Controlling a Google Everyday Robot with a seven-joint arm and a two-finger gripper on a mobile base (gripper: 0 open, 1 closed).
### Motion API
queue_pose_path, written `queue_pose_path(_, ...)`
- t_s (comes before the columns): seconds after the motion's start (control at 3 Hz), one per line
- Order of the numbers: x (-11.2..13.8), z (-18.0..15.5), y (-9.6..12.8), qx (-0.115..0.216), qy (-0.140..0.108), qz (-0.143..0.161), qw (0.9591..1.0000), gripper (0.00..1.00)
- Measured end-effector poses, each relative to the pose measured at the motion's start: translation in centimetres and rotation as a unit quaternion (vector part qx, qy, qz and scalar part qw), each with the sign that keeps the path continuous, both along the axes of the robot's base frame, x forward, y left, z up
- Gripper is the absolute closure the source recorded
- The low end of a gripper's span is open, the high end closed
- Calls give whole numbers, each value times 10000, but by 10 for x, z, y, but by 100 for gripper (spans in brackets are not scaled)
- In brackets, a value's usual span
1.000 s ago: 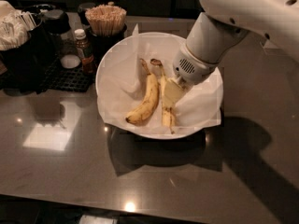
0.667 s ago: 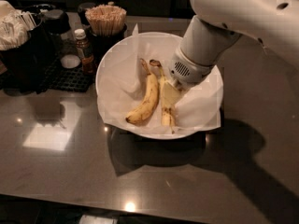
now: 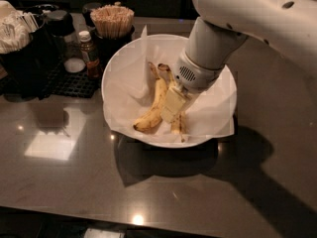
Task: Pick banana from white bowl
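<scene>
The white bowl (image 3: 116,90), lined with crinkled white paper, sits mid-table. Two bananas lie in it side by side. The banana (image 3: 154,105) is the thicker, curved one on the left, with its dark-tipped stem pointing to the back. The slimmer, speckled banana (image 3: 180,127) lies to its right, and the gripper hides most of it. My gripper (image 3: 173,105) reaches down into the bowl from the upper right. Its cream tip is over the slimmer banana and right beside the curved one. The white arm covers the bowl's back right.
A cup of wooden stir sticks (image 3: 113,20) and a small brown bottle (image 3: 89,59) stand just behind and left of the bowl. A black organiser with white packets (image 3: 17,38) stands on a black mat (image 3: 74,82) at the far left. The glossy dark table (image 3: 74,182) extends in front.
The arm has shifted only slightly, and the gripper has opened wider. The bananas and bowl have not moved.
</scene>
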State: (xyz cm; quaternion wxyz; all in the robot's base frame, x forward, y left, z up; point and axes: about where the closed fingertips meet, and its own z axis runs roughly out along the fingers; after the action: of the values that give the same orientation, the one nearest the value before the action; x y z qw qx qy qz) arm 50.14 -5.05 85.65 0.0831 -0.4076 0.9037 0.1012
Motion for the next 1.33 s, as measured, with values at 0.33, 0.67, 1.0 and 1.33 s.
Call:
queue_pose_path(0.33,-3,-12,4,-137,123,-75,9998,4)
queue_pose_path(0.67,-5,-22,7,-229,254,-130,9993,0)
queue_pose_path(1.0,-5,-31,6,-270,359,-222,9987,19)
queue_pose_path(1.33,-5,-33,4,-268,353,-267,9987,42)
